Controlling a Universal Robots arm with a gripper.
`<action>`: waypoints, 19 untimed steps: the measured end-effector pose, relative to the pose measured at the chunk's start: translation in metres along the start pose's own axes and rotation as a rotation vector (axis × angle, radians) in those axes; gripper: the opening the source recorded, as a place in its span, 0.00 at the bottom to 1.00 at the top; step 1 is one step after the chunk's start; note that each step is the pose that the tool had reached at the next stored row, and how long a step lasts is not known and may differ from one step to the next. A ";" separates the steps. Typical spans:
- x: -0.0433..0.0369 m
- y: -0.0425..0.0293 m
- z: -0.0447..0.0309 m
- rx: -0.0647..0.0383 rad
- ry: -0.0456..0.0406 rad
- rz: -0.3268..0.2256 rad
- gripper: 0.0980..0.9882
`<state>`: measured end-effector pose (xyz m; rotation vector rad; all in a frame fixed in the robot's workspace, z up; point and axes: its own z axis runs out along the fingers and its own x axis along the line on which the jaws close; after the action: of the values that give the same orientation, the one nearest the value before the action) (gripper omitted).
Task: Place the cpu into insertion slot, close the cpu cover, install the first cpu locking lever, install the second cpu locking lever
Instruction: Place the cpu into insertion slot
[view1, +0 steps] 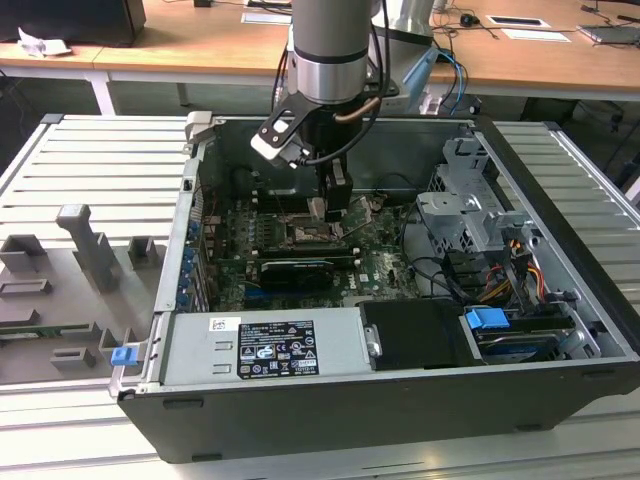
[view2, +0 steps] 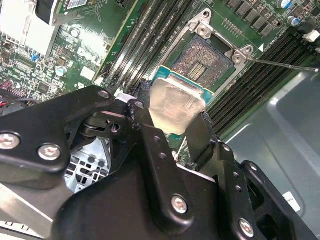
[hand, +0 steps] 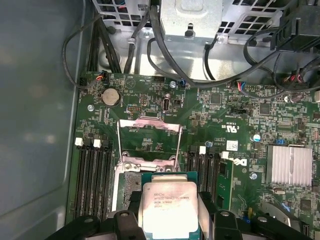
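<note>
My gripper (view2: 172, 120) is shut on the cpu (view2: 176, 106), a small square chip with a silvery face, gripped by two opposite edges between black fingers (view2: 150, 135). The chip hangs just above the motherboard, beside and partly over the insertion slot (view2: 202, 61), a dark open socket with a silver rim. In the first wrist view the cpu (hand: 167, 206) covers part of the slot (hand: 130, 186), and the cpu cover (hand: 149, 122) stands swung open beyond it. In the exterior view the gripper (view1: 332, 208) reaches down into the case over the socket (view1: 308, 236).
Long black memory slots (hand: 92, 180) flank the socket on both sides. A thin lever rod (view2: 282, 65) sticks out by the socket. A finned heat sink (hand: 289, 165), cables (hand: 165, 55), a drive cage (view1: 470, 215) and the power supply (view1: 265, 345) crowd the case.
</note>
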<state>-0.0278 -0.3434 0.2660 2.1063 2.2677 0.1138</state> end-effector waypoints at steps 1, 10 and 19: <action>0.0000 0.0000 0.0001 0.000 -0.0001 0.000 0.48; 0.0000 -0.0002 0.0023 0.000 0.0000 0.000 0.48; 0.0000 -0.0004 0.0052 0.000 -0.0001 0.001 0.48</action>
<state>-0.0278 -0.3434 0.2607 2.1071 2.2669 0.1136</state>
